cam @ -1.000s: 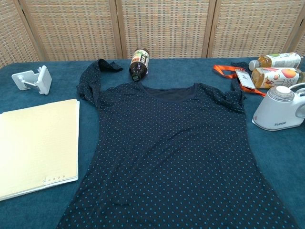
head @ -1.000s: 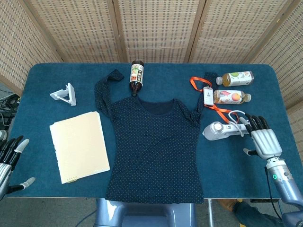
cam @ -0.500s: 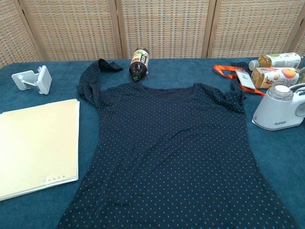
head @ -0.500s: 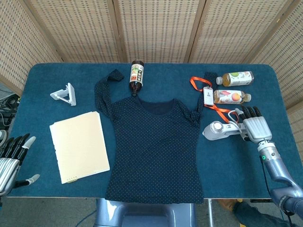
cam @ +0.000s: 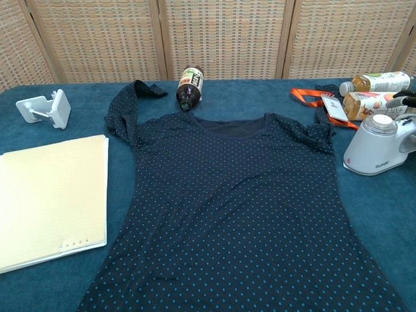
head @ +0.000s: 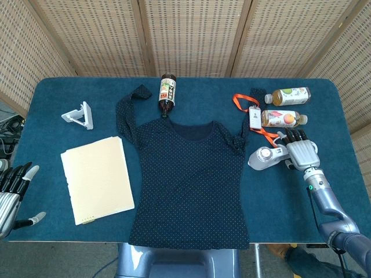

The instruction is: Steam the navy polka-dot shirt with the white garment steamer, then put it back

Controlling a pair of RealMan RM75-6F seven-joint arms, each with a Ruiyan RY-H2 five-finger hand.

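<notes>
Reaching for the steamer [head: 265,158] handle

I'm laying my right hand [head: 300,153] over the rigid, top-heavy grip; whether its fingers [head: 293,136] are clamped, I cannot tell

The only wording that can be read is "SUPOR", in small dark letters low on the front of the white steamer [cam: 380,153] at the right edge of the chest view. The labels on the bottles are too small to read.
</notes>
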